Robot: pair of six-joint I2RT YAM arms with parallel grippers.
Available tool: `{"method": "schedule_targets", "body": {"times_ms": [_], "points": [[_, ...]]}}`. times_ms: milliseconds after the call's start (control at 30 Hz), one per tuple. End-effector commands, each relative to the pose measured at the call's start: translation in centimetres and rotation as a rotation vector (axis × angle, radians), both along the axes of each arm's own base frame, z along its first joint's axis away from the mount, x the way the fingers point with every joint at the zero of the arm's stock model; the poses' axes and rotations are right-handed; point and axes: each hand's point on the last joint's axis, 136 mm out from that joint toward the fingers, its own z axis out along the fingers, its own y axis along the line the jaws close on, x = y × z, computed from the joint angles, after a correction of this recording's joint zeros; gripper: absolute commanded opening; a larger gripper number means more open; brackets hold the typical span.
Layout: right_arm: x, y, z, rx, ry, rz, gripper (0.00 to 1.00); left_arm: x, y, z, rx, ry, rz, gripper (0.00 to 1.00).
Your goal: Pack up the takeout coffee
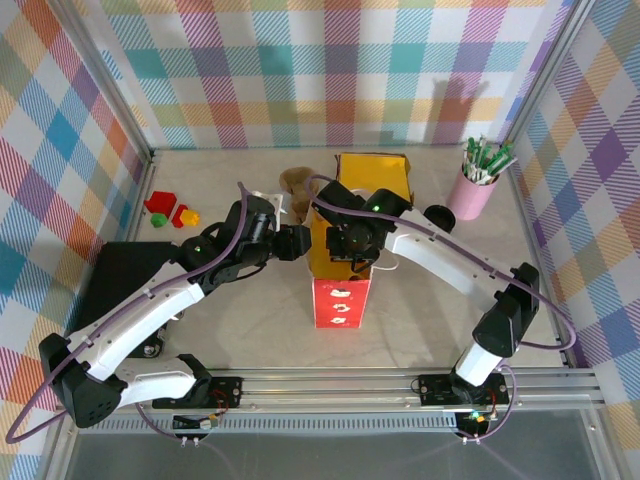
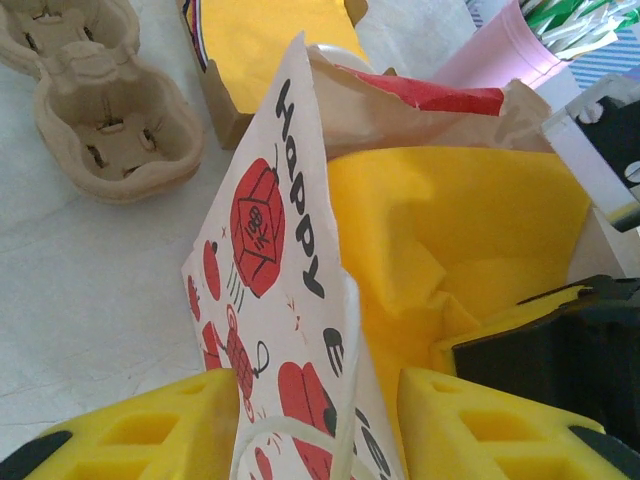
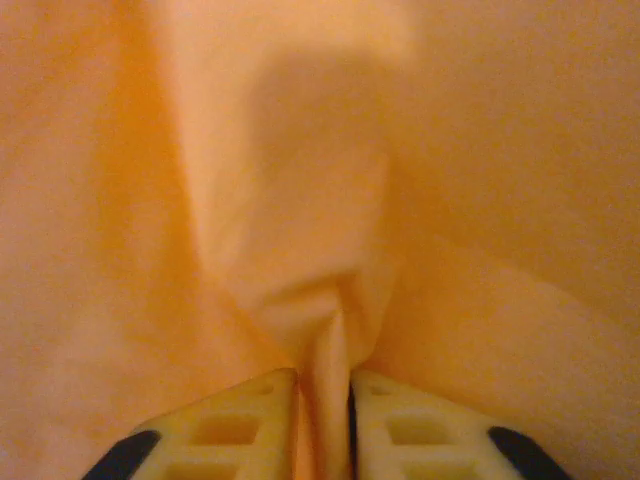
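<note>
Takeout coffee cannot be picked out for sure; a white rounded rim (image 2: 338, 52) just past the far edge of the paper bag (image 2: 270, 230) may be it. Left gripper (image 2: 318, 410) has its jaws spread, straddling the bag's printed wall. Right gripper (image 3: 322, 385), inside the bag, has its jaws almost together, pinching a fold of yellow cloth (image 3: 300, 250).

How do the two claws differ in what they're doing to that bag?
The left gripper is open, astride the printed wall of the paper bag; the right gripper is shut, pinching a yellow cloth. The left gripper sits at the mouth; the right gripper reaches inside. Both have yellow fingers.
</note>
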Motion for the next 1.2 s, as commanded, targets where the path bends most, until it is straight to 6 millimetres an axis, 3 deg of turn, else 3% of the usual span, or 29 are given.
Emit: {"method": "schedule_targets", "body": {"times_ms": [0, 133, 400, 567, 700, 933, 1033, 1167], "points": [[0.0, 0.3, 2.2, 0.038, -0.049, 0.025, 0.4, -0.5, 0.5, -0.1, 0.024, -0.002, -0.003, 0.46], [0.4, 1.2, 6.1, 0.142, -0.138, 0.065, 0.53, -0.7, 1.0, 1.3, 0.021, -0.032, 0.004, 0.46], [0.8, 0.3, 14.0, 0.265, -0.339, 0.1, 0.58, -0.8, 2.6, 4.3, 0.039, -0.114, 0.035, 0.46], [0.6, -1.1, 18.6, 0.361, -0.467, 0.124, 0.61, -0.7, 3.7, 6.7, 0.074, -0.173, 0.058, 0.46], [0.7, -4.0, 20.8, 0.38, -0.576, 0.114, 0.62, 0.0, 6.6, 9.0, 0.153, -0.265, 0.161, 0.48], [1.6, -12.4, 20.6, 0.251, -0.7, -0.022, 0.72, 0.9, 12.3, 12.4, 0.244, -0.42, 0.381, 0.6], [1.9, -15.0, 19.1, 0.185, -0.721, -0.059, 0.85, 1.1, 14.7, 12.6, 0.298, -0.45, 0.464, 0.68], [2.7, -17.6, 16.1, 0.095, -0.706, -0.108, 0.93, 1.2, 17.7, 12.1, 0.359, -0.473, 0.572, 0.81]]}}
